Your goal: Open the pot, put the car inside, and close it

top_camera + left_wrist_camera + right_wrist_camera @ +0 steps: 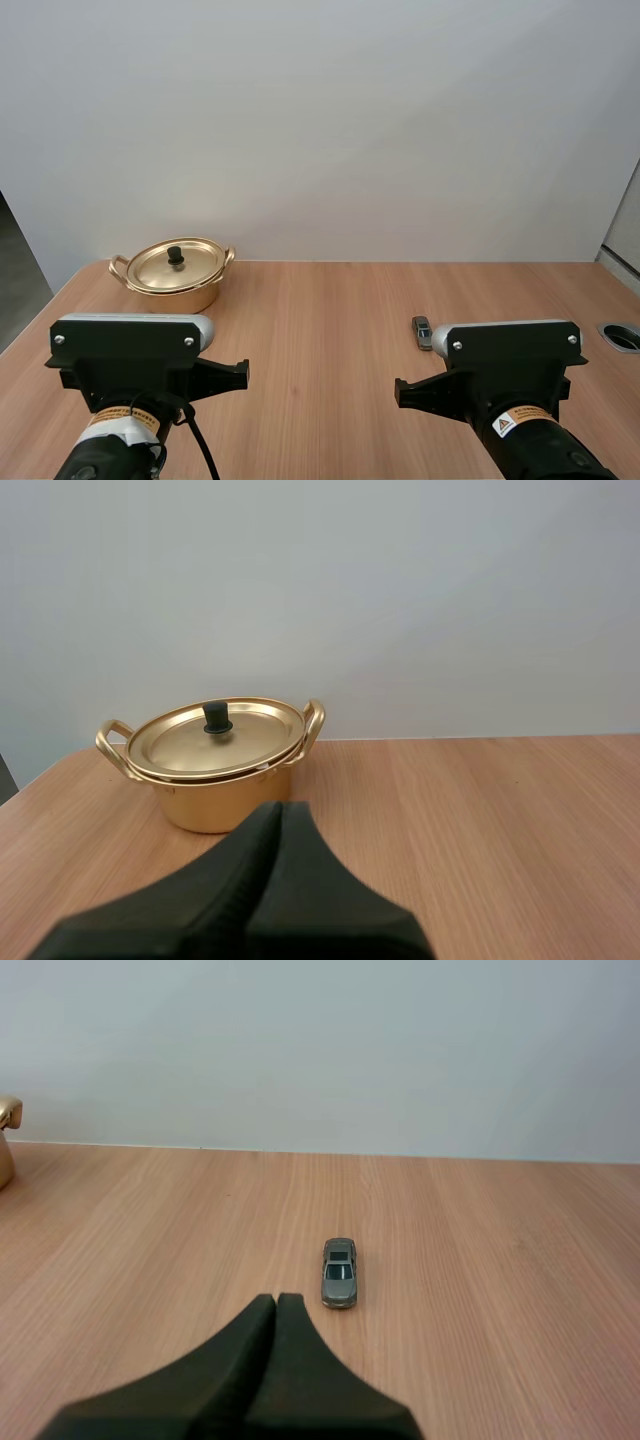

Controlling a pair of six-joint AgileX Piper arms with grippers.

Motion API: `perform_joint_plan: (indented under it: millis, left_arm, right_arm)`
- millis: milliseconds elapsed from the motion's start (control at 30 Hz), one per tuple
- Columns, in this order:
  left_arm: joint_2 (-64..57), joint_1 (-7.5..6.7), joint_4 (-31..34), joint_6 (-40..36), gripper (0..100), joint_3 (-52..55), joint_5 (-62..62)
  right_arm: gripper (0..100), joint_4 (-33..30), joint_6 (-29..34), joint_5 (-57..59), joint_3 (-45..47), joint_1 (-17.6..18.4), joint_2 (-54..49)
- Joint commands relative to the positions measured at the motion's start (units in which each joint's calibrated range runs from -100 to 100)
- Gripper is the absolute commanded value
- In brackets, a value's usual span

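A gold pot (178, 275) with two side handles stands at the table's far left, its lid (217, 738) on, with a black knob (217, 718) in the middle. My left gripper (280, 810) is shut on nothing, a short way in front of the pot. A small grey toy car (339, 1272) lies on the wood just ahead of my right gripper (277, 1302), slightly to its right; that gripper is shut too, its fingers together as one dark wedge. In the high view the car (422, 332) lies beside the right arm's wrist.
The wooden table (330, 320) runs back to a plain white wall. A round grommet hole (622, 336) sits at the table's right edge. Bare wood lies between the pot and the car.
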Motion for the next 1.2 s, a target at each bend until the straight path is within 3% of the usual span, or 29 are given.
perform_joint_plan:
  millis: [0,1167]
  left_arm:
    - [0.00,0.00,0.01,0.02,0,0.00,0.00]
    - [0.00,0.00,0.76,0.28,0,0.00,0.00]
  right_arm:
    - [0,0.03,0.04,0.06,0.00,-0.02,0.00]
    - [0,0.45,0.04,-0.20,0.00,-0.02,0.00]
